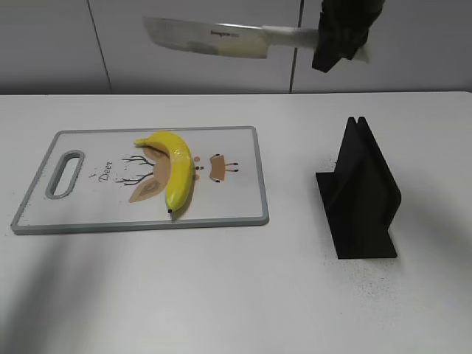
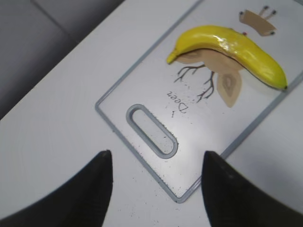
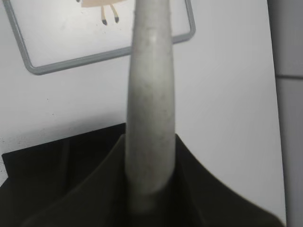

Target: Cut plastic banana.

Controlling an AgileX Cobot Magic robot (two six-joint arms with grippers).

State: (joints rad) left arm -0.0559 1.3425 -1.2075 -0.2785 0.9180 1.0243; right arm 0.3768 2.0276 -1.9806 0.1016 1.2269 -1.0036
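Observation:
A yellow plastic banana (image 1: 175, 169) lies whole on the white cutting board (image 1: 236, 203) at the left; it also shows in the left wrist view (image 2: 236, 49). My right gripper (image 1: 338, 40) is shut on the white handle of a knife (image 1: 210, 38) and holds it high above the table, blade pointing left. The handle (image 3: 150, 104) runs down the middle of the right wrist view. My left gripper (image 2: 156, 175) is open and empty, above the board's handle-hole end (image 2: 151, 130). It is out of the exterior view.
A black knife stand (image 1: 360, 193) stands on the white table to the right of the board. The board has a grey rim and a deer drawing. A grey wall runs behind the table.

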